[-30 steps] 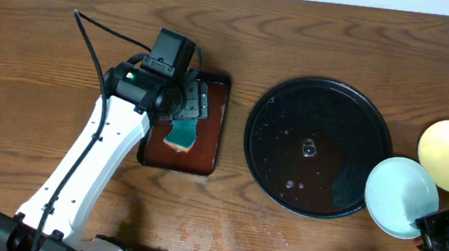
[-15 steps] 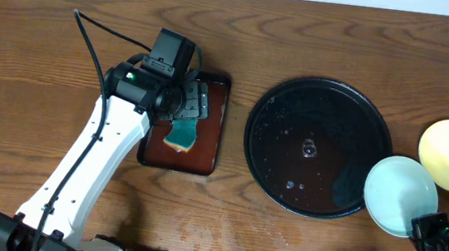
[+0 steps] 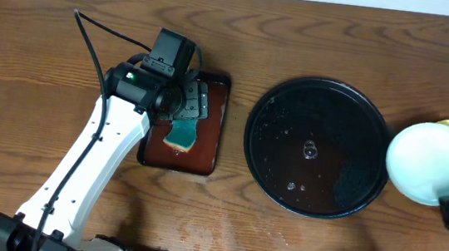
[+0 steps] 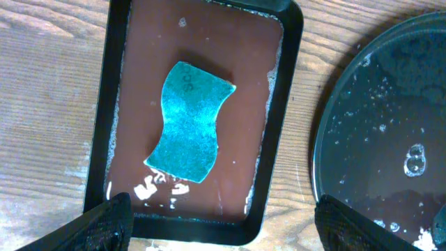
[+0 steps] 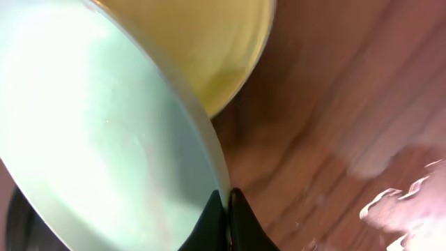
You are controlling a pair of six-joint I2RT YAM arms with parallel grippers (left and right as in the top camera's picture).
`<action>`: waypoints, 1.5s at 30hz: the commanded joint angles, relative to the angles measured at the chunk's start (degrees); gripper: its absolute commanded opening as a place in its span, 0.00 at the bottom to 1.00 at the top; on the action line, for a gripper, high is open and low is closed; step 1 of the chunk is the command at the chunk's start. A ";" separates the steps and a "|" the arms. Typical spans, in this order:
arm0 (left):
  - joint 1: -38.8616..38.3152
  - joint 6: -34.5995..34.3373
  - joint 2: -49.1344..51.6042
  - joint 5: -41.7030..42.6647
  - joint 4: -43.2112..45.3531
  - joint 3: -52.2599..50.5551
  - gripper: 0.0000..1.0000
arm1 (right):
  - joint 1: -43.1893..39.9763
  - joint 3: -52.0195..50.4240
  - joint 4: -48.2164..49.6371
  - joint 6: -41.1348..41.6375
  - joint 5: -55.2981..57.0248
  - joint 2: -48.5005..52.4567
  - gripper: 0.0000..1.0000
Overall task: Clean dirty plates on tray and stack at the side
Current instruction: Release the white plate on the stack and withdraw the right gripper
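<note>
My right gripper (image 5: pixel 226 216) is pinching the rim of a pale bluish-white plate (image 3: pixel 425 162), holding it over the pale yellow plate (image 5: pixel 209 42), which is lying on the bare wooden tabletop (image 3: pixel 342 38) just right of the large black tray (image 3: pixel 293 108). The black tray is carrying only water droplets, so cleaning appears finished and stacking is under way. I am seeing only two plates, both looking clean, without red smears. My left gripper (image 4: pixel 226 222) is hovering spread above the teal sponge (image 4: pixel 189 122) in the small dark-red tray (image 4: pixel 244 84).

Teal sponge (image 4: pixel 189 124) — flat in dark-red tray (image 4: pixel 143 77)
</note>
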 commanded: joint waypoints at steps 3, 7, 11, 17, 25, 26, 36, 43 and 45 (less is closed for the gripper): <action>0.02 0.31 -0.13 -0.17 -0.15 1.36 0.84 | 1.01 1.09 7.54 12.72 11.63 2.16 0.01; 0.02 0.31 -0.13 -0.17 -0.15 1.36 0.84 | 1.03 1.11 12.55 16.00 11.61 5.79 0.01; 0.02 0.31 -0.13 -0.17 -0.15 1.36 0.84 | 1.42 1.09 13.73 16.52 11.61 10.12 0.01; 0.02 0.31 -0.13 -0.17 -0.15 1.36 0.84 | 1.86 2.45 21.49 10.25 -6.49 9.09 0.43; 0.02 0.31 -0.13 -0.17 -0.15 1.36 0.84 | 13.75 7.98 10.27 1.53 -24.41 -5.27 0.43; 0.02 0.31 -0.13 -0.17 -0.15 1.36 0.84 | 16.61 7.98 7.98 -0.33 -23.65 -7.21 0.43; 0.02 0.31 -0.13 -0.17 -0.15 1.36 0.84 | 54.34 7.96 -4.37 -8.52 -22.47 -18.45 0.99; 0.02 0.31 -0.13 -0.17 -0.15 1.36 0.84 | 68.32 7.96 -5.90 -13.49 -15.61 -18.23 0.99; 0.02 0.31 -0.13 -0.17 -0.15 1.36 0.84 | 68.74 7.96 -8.17 -12.72 -15.82 -18.23 0.99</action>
